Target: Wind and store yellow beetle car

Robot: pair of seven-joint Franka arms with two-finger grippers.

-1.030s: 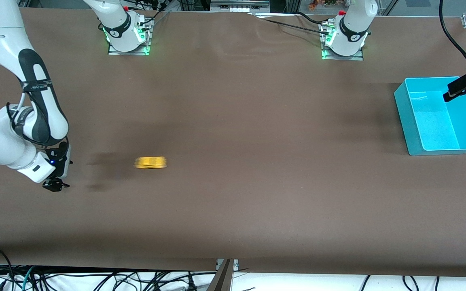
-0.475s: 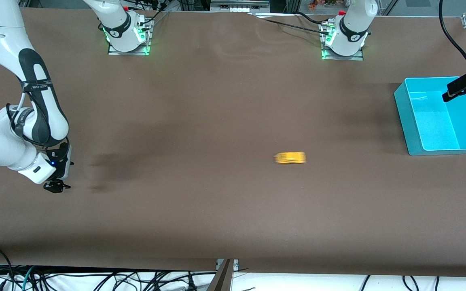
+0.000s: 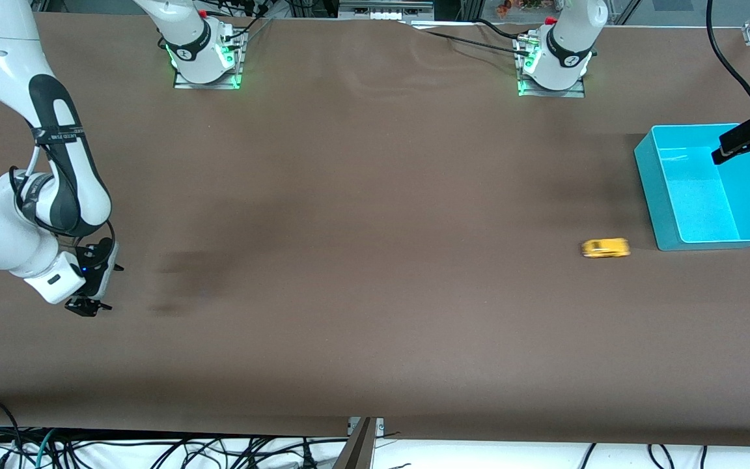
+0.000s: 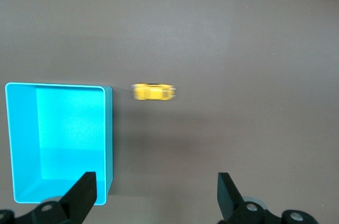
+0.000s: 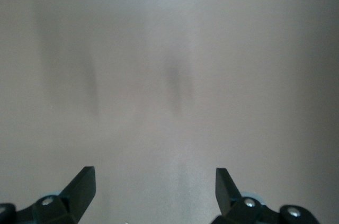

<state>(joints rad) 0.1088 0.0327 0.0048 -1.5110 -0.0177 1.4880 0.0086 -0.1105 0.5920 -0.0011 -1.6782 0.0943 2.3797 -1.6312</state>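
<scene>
The yellow beetle car [image 3: 605,248] stands on the brown table, blurred, just beside the turquoise bin [image 3: 652,195], toward the right arm's end from it. It also shows in the left wrist view [image 4: 153,92] next to the bin [image 4: 108,128]. My left gripper [image 3: 730,151] hangs open and empty high over the bin; its open fingers frame the left wrist view [image 4: 156,197]. My right gripper [image 3: 88,306] is open and empty, low over the table at the right arm's end; the right wrist view [image 5: 153,192] shows only bare table.
The bin is empty inside. The brown table cover [image 3: 375,312] runs to its front edge, where cables [image 3: 153,449] hang below.
The car has rolled fast across the table from near my right gripper to just beside the bin. My right gripper shifted slightly. The left arm has not moved.
</scene>
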